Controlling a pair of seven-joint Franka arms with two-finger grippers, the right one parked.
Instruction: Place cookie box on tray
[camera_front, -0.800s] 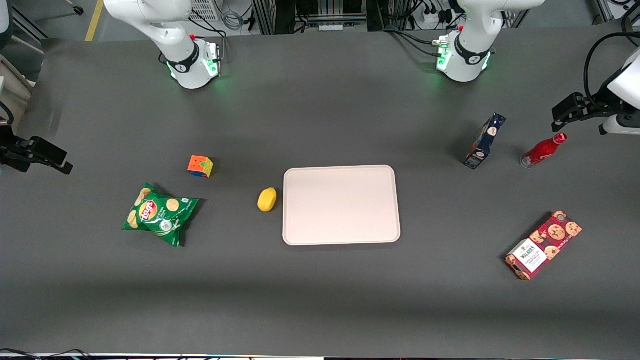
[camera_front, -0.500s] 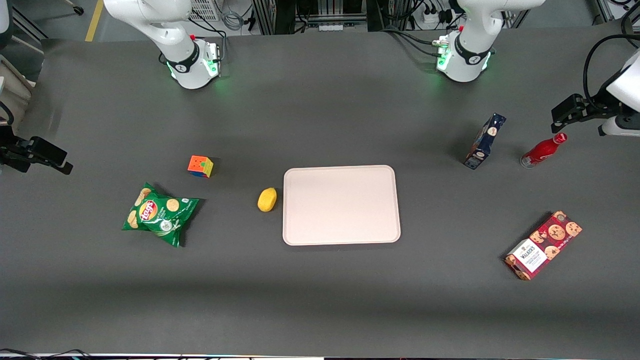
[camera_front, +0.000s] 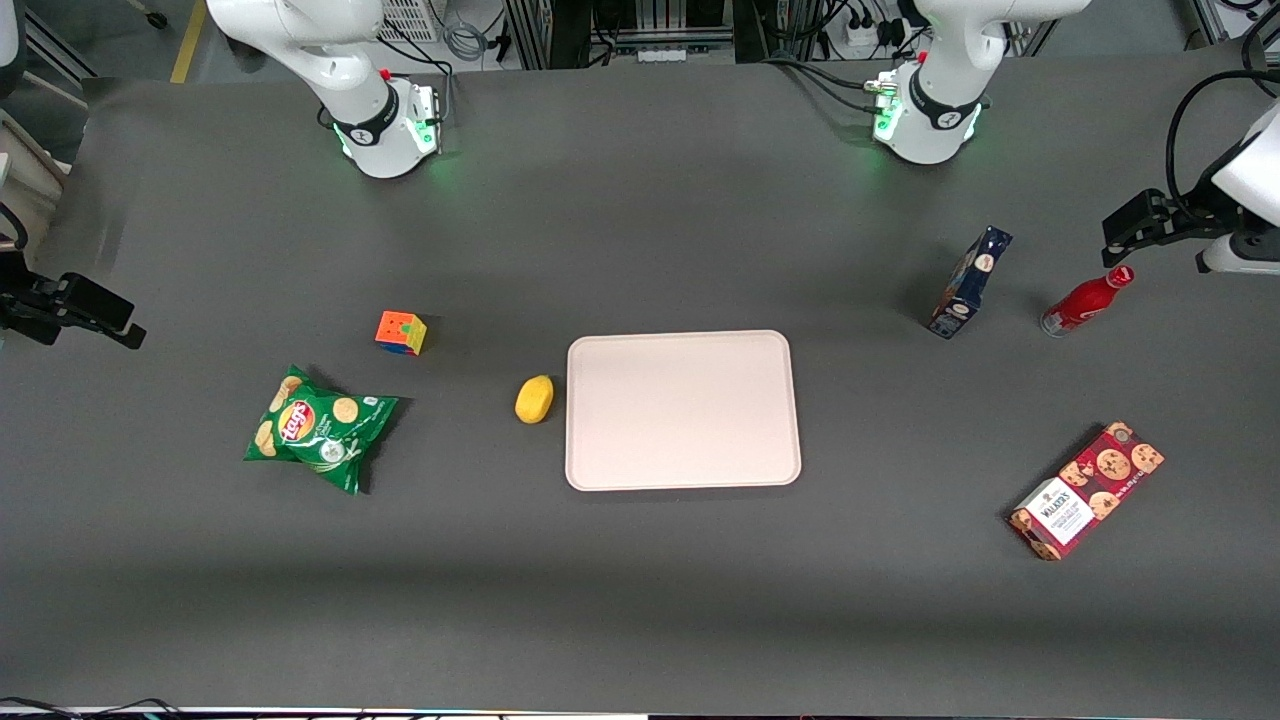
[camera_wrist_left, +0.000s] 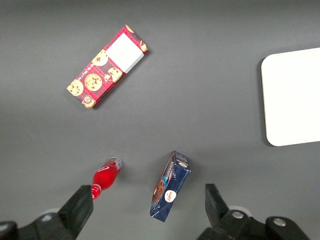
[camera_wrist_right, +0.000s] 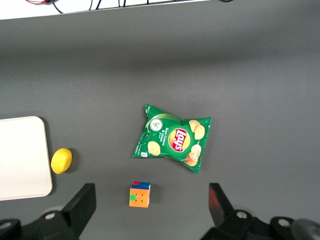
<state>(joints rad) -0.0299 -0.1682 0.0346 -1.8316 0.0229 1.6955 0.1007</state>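
Note:
The cookie box (camera_front: 968, 282), a slim navy carton with a round white-and-orange logo, lies on its side on the table toward the working arm's end. It also shows in the left wrist view (camera_wrist_left: 170, 192). The pale pinkish-beige tray (camera_front: 683, 410) lies flat at the table's middle with nothing on it; a part of it shows in the left wrist view (camera_wrist_left: 292, 97). My gripper (camera_front: 1122, 234) hangs high above the table, beside the cookie box and above the red bottle. In the left wrist view the gripper (camera_wrist_left: 147, 194) is open wide and holds nothing, with the box seen between its fingers far below.
A red bottle (camera_front: 1085, 301) lies beside the cookie box. A red Walkers cookie box (camera_front: 1087, 490) lies nearer the front camera. A lemon (camera_front: 534, 399) lies near the tray's edge. A puzzle cube (camera_front: 401, 332) and a green chips bag (camera_front: 318, 428) lie toward the parked arm's end.
My gripper has shifted very slightly at the working arm's end. Nothing on the table has moved.

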